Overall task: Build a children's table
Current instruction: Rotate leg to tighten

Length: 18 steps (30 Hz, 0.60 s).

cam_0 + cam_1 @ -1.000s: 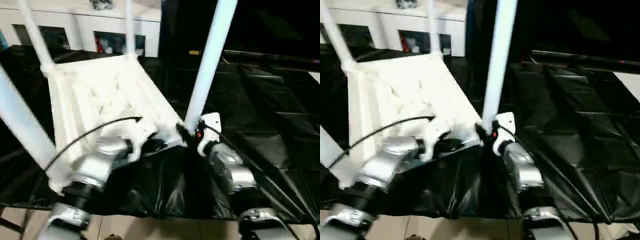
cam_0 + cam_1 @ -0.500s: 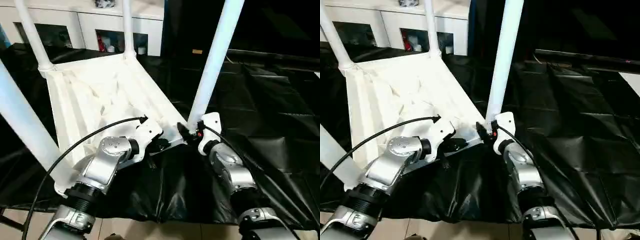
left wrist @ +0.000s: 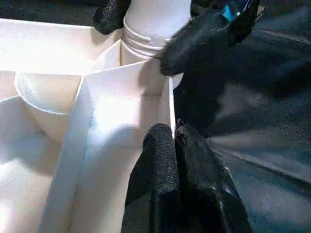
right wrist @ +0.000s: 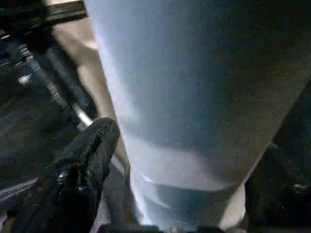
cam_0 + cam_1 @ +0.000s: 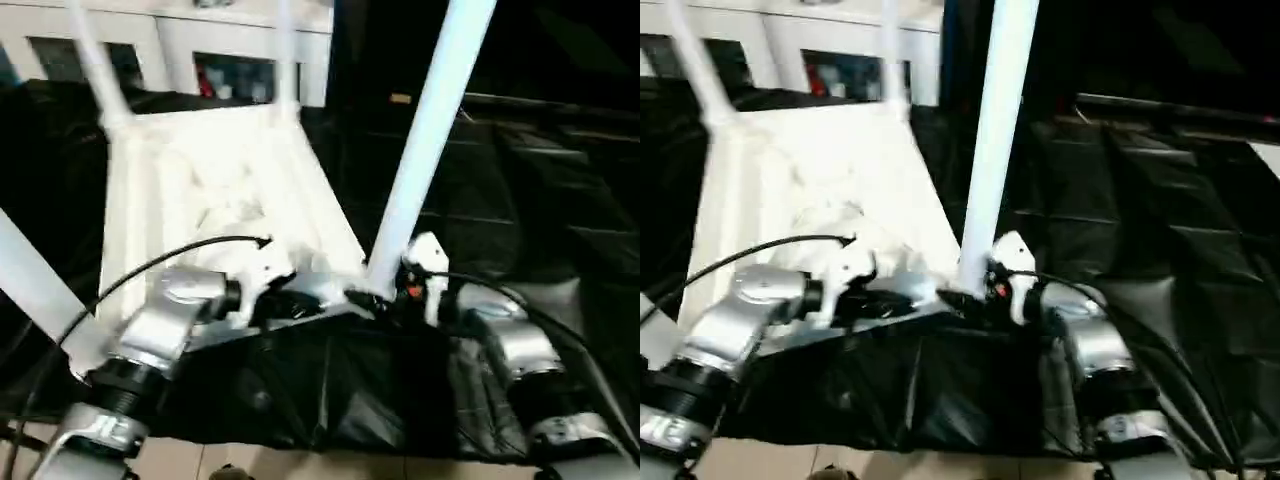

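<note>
Nearest you, over the black sheet-covered surface (image 5: pixel 330 390), your two silver forearms reach forward to the near edge of the upturned white plastic square tabletop (image 5: pixel 215 185), which lies ribbed underside up on that surface. Your left tool (image 3: pixel 170 145) is clenched on the thin upright rim wall of the tabletop, its two black fingers (image 3: pixel 158 160) pressed together over the wall's top edge, just short of the corner socket. Just beyond the left tool, at that same corner, your right tool (image 5: pixel 385 300) sits at the base of the near white tubular leg (image 5: pixel 425 135), which stands in the round corner socket and rises tilted slightly away to the right. In the right wrist view one black finger (image 4: pixel 87 155) of the right tool lies against the side of that leg just above its ringed foot; you cannot tell whether the tool is clamped on it or merely beside it. To the outside of the left tool, another white leg (image 5: pixel 35 290) rises at the near left corner. Farther past both tools, two more white legs (image 5: pixel 95 65) stand in the far corners. Beyond the tabletop stands a white cabinet with glass-fronted compartments (image 5: pixel 180 45).
</note>
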### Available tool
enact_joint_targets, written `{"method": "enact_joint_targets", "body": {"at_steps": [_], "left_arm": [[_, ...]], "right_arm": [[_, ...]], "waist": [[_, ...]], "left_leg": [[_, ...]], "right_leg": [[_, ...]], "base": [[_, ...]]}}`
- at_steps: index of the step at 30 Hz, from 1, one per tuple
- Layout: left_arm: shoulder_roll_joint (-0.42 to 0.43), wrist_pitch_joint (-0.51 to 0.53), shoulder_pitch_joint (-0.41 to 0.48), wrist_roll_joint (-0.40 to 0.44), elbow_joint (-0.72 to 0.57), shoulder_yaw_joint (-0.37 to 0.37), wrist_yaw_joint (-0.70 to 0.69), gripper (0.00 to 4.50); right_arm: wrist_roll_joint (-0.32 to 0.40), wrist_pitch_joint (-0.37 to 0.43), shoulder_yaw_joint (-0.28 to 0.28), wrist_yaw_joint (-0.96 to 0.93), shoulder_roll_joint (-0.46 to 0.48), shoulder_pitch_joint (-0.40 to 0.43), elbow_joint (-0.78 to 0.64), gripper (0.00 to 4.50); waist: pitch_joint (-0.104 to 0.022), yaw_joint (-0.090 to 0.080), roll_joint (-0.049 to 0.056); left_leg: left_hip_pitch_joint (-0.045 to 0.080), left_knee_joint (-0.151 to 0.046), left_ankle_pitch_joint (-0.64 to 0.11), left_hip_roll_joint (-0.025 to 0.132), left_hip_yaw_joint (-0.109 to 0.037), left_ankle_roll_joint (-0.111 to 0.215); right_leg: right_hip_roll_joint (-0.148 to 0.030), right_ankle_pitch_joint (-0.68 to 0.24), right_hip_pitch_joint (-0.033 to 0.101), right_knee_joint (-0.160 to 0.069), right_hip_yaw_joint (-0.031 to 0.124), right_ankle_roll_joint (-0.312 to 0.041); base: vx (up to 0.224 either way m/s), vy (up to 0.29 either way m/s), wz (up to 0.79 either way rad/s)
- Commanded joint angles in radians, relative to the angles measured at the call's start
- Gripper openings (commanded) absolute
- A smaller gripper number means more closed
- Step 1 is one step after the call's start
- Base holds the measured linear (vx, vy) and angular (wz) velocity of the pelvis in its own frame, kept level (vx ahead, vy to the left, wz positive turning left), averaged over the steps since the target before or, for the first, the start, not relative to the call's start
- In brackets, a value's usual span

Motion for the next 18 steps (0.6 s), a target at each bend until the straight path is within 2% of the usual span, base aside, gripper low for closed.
{"method": "enact_joint_targets", "body": {"at_steps": [1,3,8,10,15,18], "left_arm": [[-0.02,-0.016,-0.017,-0.005,0.023,-0.068,-0.035,0.0],[-0.007,-0.024,-0.024,-0.006,0.033,-0.072,-0.054,0.0],[0.013,-0.044,-0.04,-0.005,0.059,-0.07,-0.09,0.0],[0.015,-0.049,-0.041,-0.003,0.065,-0.069,-0.097,0.0],[0.019,-0.053,-0.035,-0.005,0.062,-0.068,-0.101,0.0],[0.02,-0.054,-0.026,-0.008,0.059,-0.069,-0.092,0.0]], "right_arm": [[0.016,0.023,0.107,0.125,0.023,0.015,-0.038,3.44],[0.021,0.036,0.115,0.164,0.016,0.014,-0.047,3.23],[0.033,0.069,0.126,0.211,0.015,0.016,-0.074,3.03],[0.033,0.073,0.13,0.212,0.019,0.019,-0.079,2.78],[0.038,0.086,0.136,0.219,0.022,0.032,-0.091,2.63],[0.032,0.088,0.125,0.19,0.031,0.047,-0.093,2.61]], "waist": [[-0.043,0.001,0.005],[-0.042,0.004,0.006],[-0.044,0.016,0.004],[-0.045,0.019,0.003],[-0.046,0.021,0.003],[-0.049,0.022,0.002]], "left_leg": [[0.011,-0.061,-0.213,0.021,0.006,0.069],[0.011,-0.062,-0.225,0.023,0.007,0.059],[0.008,-0.059,-0.191,0.023,0.008,0.055],[0.009,-0.059,-0.192,0.023,0.008,0.051],[0.008,-0.059,-0.189,0.022,0.007,0.044],[0.006,-0.058,-0.166,0.022,0.006,0.05]], "right_leg": [[-0.036,-0.116,0.042,-0.06,0.03,-0.245],[-0.037,-0.136,0.041,-0.06,0.031,-0.243],[-0.039,-0.113,0.043,-0.054,0.031,-0.241],[-0.039,-0.119,0.043,-0.054,0.031,-0.238],[-0.041,-0.117,0.044,-0.053,0.031,-0.235],[-0.04,-0.083,0.046,-0.048,0.03,-0.237]], "base": [[0.0,0.0,0.0],[0.0,0.0,0.0],[0.0,0.0,0.0],[0.0,0.0,0.0],[0.0,0.0,0.0],[0.0,0.0,0.0]]}}
